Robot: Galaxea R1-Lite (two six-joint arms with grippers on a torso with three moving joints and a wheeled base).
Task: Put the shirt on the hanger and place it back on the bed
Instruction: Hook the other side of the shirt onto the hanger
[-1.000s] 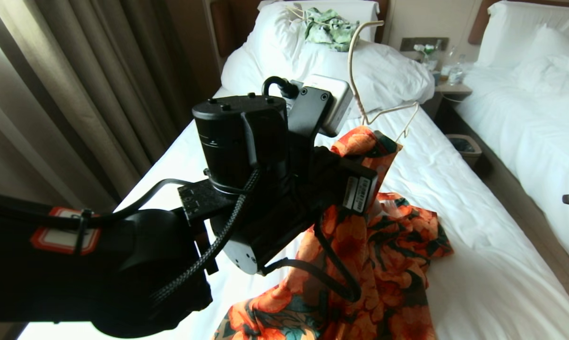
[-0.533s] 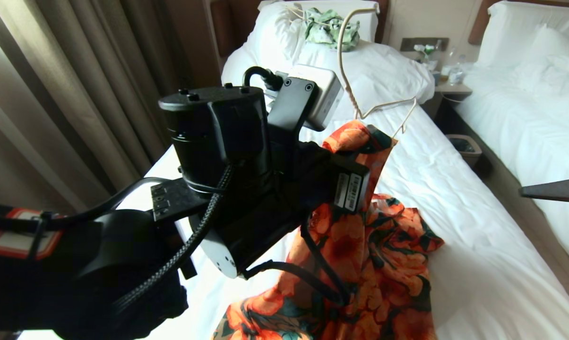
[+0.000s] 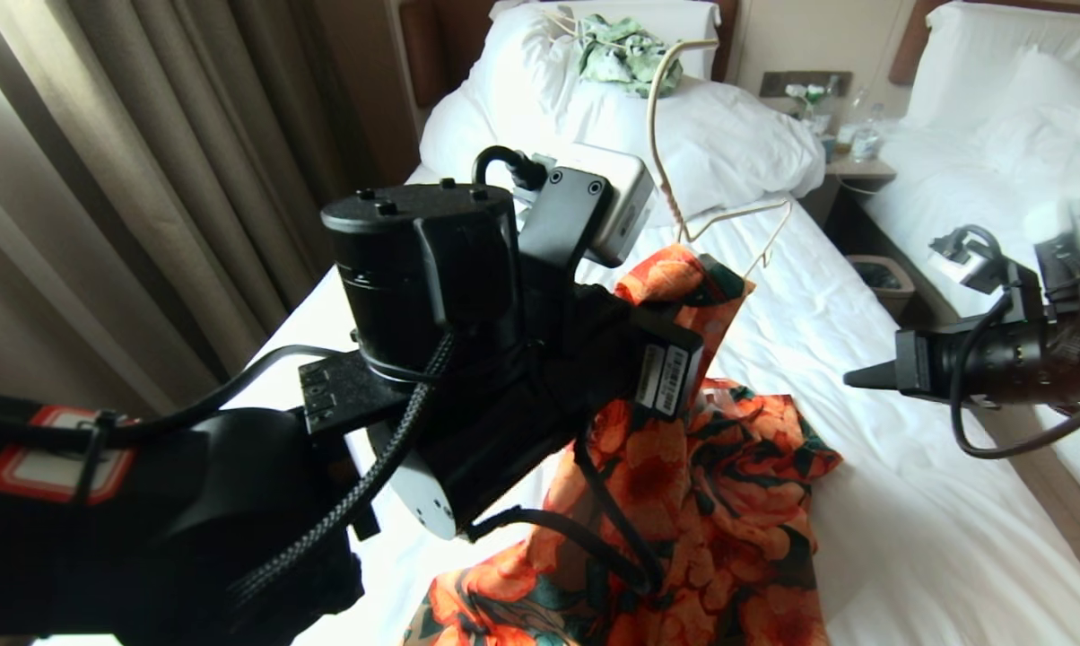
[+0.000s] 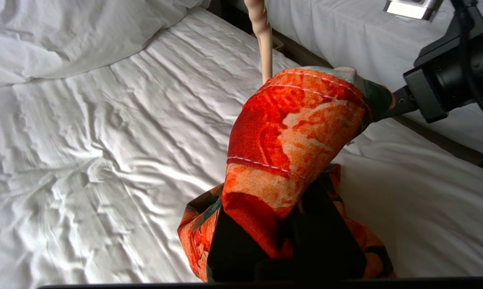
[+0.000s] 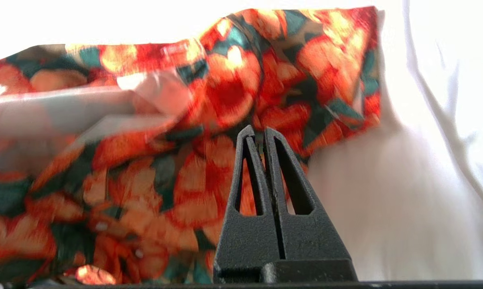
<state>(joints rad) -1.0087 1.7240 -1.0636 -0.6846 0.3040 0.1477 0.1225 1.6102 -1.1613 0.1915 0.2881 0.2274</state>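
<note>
Orange-flowered shirt (image 3: pixel 683 502) hangs from the left gripper (image 4: pixel 289 224), fingers apparently pinching it with the hanger (image 3: pixel 675 152); right gripper (image 5: pixel 257 134), fingers pressed together, should open before grabbing cloth.

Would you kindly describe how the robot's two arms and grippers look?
Both arms are black. The left arm bears a red-and-white sticker, braided cable, cylindrical wrist, white barcode label and grey camera box. The right gripper has matte black tapering fingers with slotted cut-outs; looping black cables trail behind.
</note>
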